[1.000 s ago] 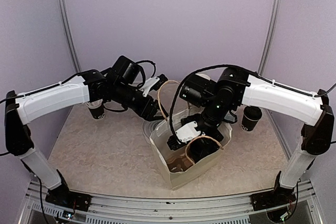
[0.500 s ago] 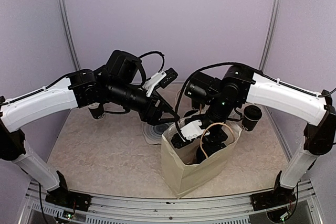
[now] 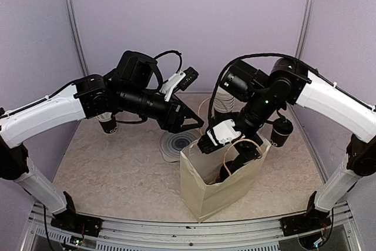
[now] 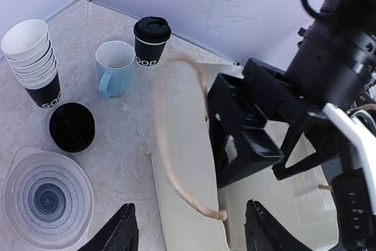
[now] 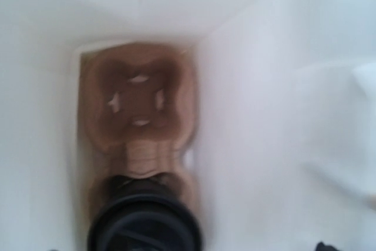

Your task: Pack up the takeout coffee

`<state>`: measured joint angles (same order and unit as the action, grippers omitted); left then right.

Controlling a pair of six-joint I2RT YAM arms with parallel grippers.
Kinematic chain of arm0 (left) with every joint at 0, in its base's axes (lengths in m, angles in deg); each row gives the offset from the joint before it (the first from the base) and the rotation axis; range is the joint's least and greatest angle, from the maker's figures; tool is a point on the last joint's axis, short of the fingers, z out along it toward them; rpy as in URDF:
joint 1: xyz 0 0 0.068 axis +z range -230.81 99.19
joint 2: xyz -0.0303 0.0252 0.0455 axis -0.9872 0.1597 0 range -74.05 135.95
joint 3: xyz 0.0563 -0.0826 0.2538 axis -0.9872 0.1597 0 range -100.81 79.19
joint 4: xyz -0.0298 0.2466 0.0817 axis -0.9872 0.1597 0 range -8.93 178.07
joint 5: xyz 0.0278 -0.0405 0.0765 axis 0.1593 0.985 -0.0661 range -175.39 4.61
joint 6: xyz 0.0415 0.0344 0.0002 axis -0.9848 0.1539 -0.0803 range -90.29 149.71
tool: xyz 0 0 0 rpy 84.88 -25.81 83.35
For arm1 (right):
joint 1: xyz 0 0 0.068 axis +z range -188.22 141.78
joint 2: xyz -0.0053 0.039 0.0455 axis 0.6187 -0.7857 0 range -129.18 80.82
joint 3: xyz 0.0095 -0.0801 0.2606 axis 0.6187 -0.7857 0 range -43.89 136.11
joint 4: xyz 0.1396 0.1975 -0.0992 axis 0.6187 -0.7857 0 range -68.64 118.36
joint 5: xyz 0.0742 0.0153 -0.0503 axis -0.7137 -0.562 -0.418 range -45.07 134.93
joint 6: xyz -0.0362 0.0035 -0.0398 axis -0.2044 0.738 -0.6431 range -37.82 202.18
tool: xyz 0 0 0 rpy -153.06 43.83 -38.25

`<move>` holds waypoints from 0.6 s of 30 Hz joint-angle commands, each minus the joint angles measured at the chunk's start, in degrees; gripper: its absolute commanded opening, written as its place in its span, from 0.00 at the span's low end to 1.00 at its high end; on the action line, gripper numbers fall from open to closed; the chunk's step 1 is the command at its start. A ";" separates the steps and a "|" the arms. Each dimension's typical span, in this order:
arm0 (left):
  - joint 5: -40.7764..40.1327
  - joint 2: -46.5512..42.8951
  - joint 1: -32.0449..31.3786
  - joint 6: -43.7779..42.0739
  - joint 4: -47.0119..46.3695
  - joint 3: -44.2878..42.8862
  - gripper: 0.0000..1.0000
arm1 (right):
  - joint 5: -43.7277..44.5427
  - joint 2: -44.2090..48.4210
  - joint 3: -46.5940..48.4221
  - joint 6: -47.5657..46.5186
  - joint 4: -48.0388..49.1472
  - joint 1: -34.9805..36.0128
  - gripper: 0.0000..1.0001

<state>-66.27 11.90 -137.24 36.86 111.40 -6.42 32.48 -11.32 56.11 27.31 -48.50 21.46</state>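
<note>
Right hand (image 3: 234,166) down inside cream paper bag (image 3: 211,195), fingers spread, gripping nothing. Black lidded paper coffee cup (image 5: 144,224) directly beneath it, seated in brown cardboard carrier (image 5: 138,101), likely to keep it upright. Left hand (image 4: 189,230) open, straddling twine handle (image 4: 157,116), probably steadying bag mouth.

- Paper bag (image 3: 205,186): cream, upright on the table, mouth open to the top.
- Bag handle (image 4: 157,110): brown twisted cord, standing in a loop above the bag's rim.
- Cup carrier (image 5: 138,95): brown cardboard, on the bag's floor; view blurred.
- Mug (image 4: 114,67): light blue, upright, handle facing the camera.
- Stack of paper cups (image 4: 32,57): nested, white inside, the lowest black with white letters; near the mug.
- Loose lid (image 4: 71,126): black, flat on the table, between stack and dish.
- Dish (image 4: 47,197): shallow, blue spiral at centre.
- Table (image 3: 117,168): beige, marbled.
- Walls (image 3: 188,22): pale lilac.
</note>
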 commanded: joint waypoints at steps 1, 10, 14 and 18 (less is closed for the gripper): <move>-1.20 4.43 -0.32 1.82 -2.92 -5.11 0.56 | -0.79 3.86 4.39 -2.97 -1.97 -0.52 0.93; 2.31 10.36 -0.13 -2.25 -0.85 -15.18 0.00 | -0.85 7.23 16.99 -5.02 -1.85 -12.29 0.92; 6.35 10.26 -2.99 -3.60 -0.97 -16.86 0.00 | -6.13 7.97 19.38 -3.68 2.46 -26.59 0.92; 8.16 10.33 -8.28 -3.72 0.39 -16.80 0.00 | -12.04 9.34 11.06 0.78 10.48 -42.10 0.93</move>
<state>-62.27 22.70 -140.78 34.74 110.66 -21.94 27.13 -3.16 73.14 24.90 -44.17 -10.10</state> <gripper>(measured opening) 0.008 0.925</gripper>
